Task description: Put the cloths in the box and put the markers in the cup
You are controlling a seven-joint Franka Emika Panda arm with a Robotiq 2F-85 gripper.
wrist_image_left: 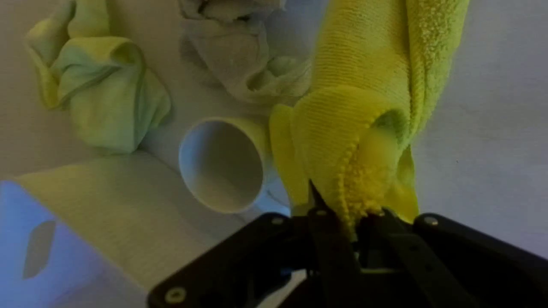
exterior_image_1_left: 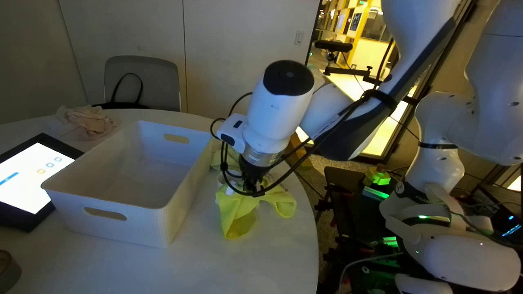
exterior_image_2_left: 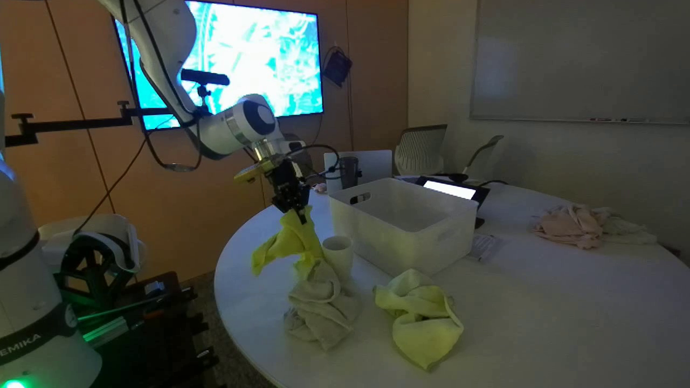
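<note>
The hand (wrist_image_left: 349, 209) is closed to a narrow pinch on one fold of the yellow cloth (exterior_image_2_left: 288, 245), which drapes below it; whether its lowest corner touches the worktop (exterior_image_2_left: 512, 323) is hidden; just beside the hand and lower stands the cup (wrist_image_left: 220, 167), upright, so a low swing could drag the loose flaps over it and tip it; the hold seems to take in little fabric, so a snag could pull it free; the box (exterior_image_2_left: 401, 248) lies past the cup from the hand, and too low a carry may hang a corner on its rim; the yellow cloth looks limp, ribbed on one face, with looped pile in its folds; the cup is a smooth white cylinder; below the hand, near the cup, a grey-white cloth (exterior_image_2_left: 323, 311) lies crumpled, and farther out a pale yellow-green cloth (exterior_image_2_left: 423, 323) sits in loose folds; the box is pale plastic, round-cornered, with slots cut in its walls; no markers can be made out on the worktop.
</note>
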